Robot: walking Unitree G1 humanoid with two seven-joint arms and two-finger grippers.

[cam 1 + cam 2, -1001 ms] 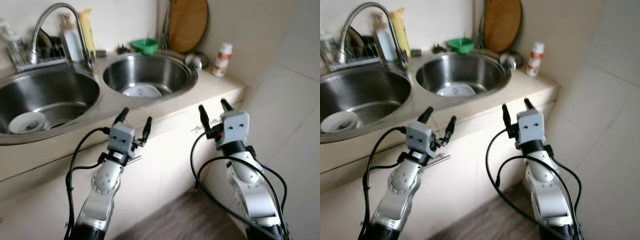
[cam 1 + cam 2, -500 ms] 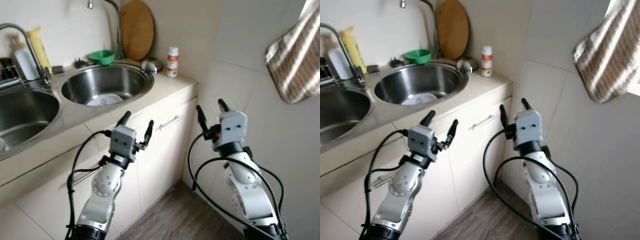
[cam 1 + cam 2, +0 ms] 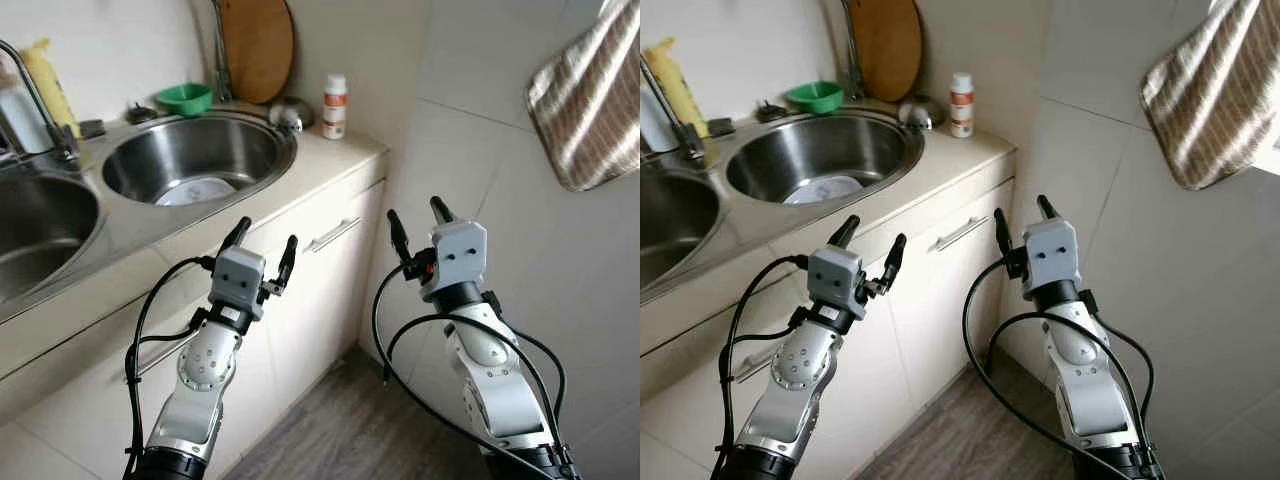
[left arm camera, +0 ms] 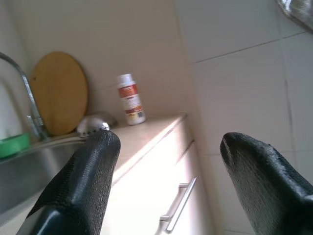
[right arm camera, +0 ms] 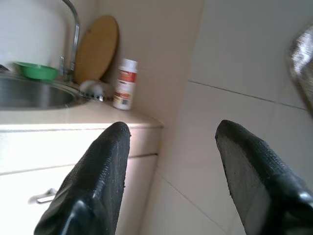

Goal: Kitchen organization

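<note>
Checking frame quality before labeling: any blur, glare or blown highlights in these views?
Eye views: sharp, soft daylight, mild sheen in the round sink. Left wrist view: soft focus, countertop washed out, left gripper fingers fairly sharp close up. Right wrist view: counter edge overexposed.

We find no legible text, number or brand. The white bottle (image 3: 334,105) at the far right end of the counter (image 3: 330,155) carries a red and orange label, too small and blurred to read.
</note>
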